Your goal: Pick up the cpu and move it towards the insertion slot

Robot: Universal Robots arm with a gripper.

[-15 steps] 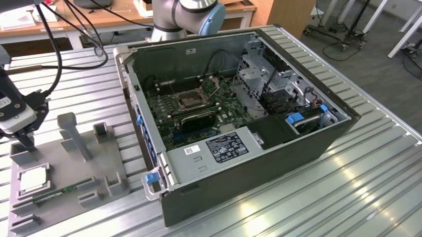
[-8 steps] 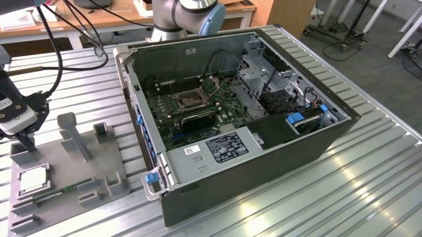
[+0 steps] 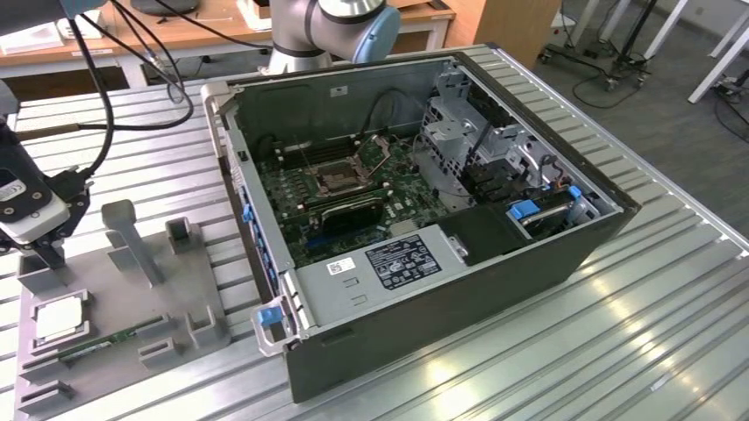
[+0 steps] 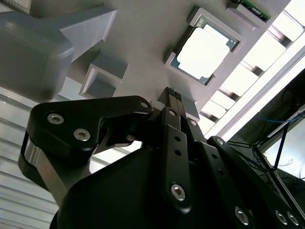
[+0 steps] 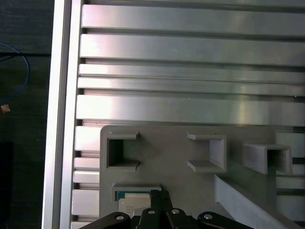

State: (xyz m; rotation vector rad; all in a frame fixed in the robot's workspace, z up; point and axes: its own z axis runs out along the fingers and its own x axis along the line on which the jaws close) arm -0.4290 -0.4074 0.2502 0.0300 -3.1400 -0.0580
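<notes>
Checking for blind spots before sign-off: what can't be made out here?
First wrist view: cpu mostly hidden behind gripper.
Exterior view: slot inside too small to make out.
Second wrist view: memory stick cut off by the edge.

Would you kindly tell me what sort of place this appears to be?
Most likely a robotics lab or workshop: an open computer case sits on a slotted aluminium table, a robot arm stands by it, and a grey fixture plate holds the cpu.
</notes>
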